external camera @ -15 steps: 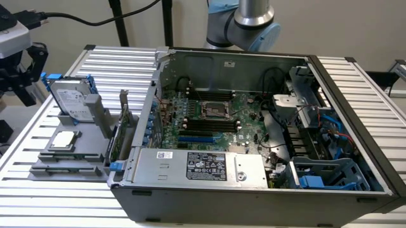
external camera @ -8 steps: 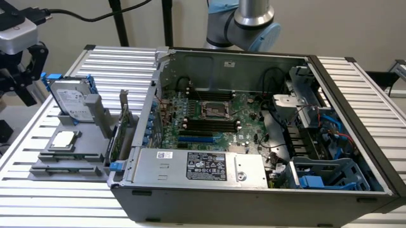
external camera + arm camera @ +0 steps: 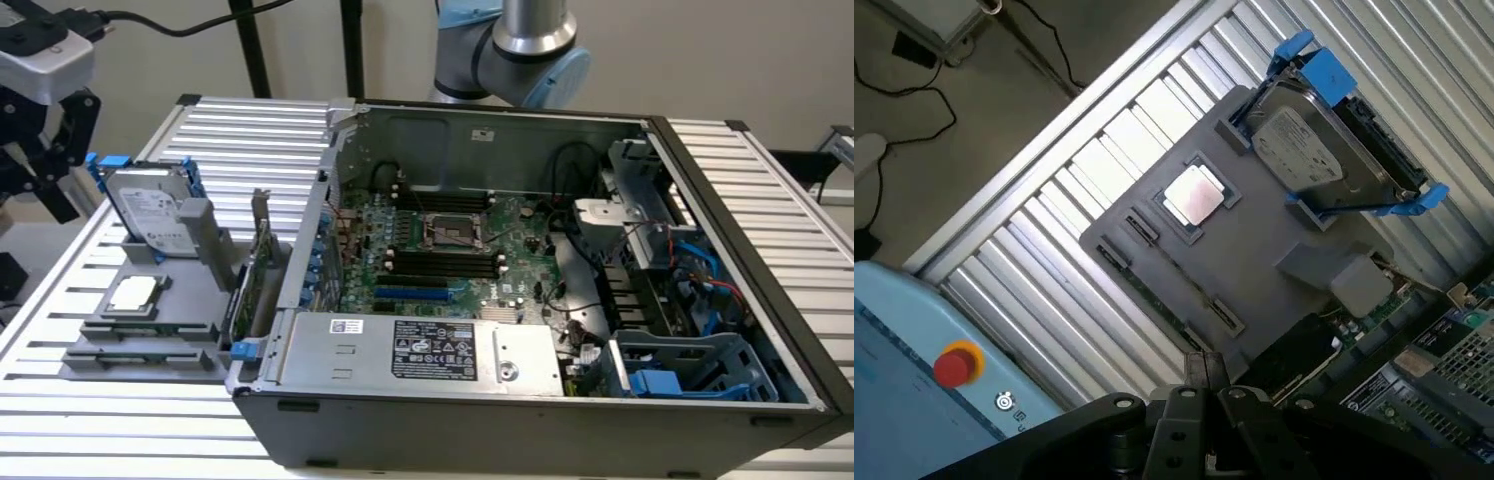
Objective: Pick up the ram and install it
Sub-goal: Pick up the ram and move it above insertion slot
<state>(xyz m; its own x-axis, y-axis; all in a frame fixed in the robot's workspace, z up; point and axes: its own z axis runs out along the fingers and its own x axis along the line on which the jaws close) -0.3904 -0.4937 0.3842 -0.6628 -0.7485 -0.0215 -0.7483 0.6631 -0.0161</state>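
The ram (image 3: 1157, 300) lies on its long edge in a narrow slot of a grey holder tray (image 3: 1274, 240), on the side of the tray farthest from the hard drive (image 3: 1324, 150) in its blue frame. A second slot runs alongside it, and just past that a square silver processor (image 3: 1194, 195) sits in its own recess. The tray rests on the slatted metal bench (image 3: 1084, 180).

The hand (image 3: 1204, 368) hangs above the edge of the tray near the ram and is not touching it. Its two fingertips are pressed together with nothing between them.

In the exterior view, a taller green card (image 3: 260, 265) with a metal bracket stands between the tray and the open computer case (image 3: 534, 410). The case lies on its side, with the motherboard (image 3: 454, 250) exposed. The arm's base (image 3: 534, 45) rises behind the case. In the wrist view, a light blue box with a red button (image 3: 954, 365) stands beside the bench.
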